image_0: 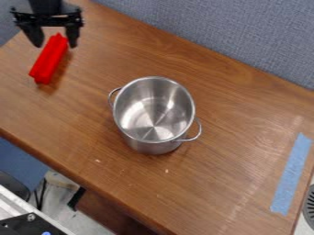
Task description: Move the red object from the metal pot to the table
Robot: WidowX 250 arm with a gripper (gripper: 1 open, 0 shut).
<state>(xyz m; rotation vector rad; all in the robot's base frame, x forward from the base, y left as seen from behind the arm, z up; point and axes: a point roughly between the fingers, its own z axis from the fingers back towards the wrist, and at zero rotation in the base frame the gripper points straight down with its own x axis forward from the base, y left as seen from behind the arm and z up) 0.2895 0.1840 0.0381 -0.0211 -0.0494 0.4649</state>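
Observation:
The red object, a small bright red block, lies flat on the table near its far left corner. My gripper hangs just beyond the block's upper end, pointing straight down, its black fingers spread open with nothing between them. The metal pot stands upright in the middle of the table, shiny and empty inside, well to the right of the block and the gripper.
A strip of blue tape runs along the table's right side. The table's front edge drops off to the floor at the lower left. A grey-blue wall lies behind the table.

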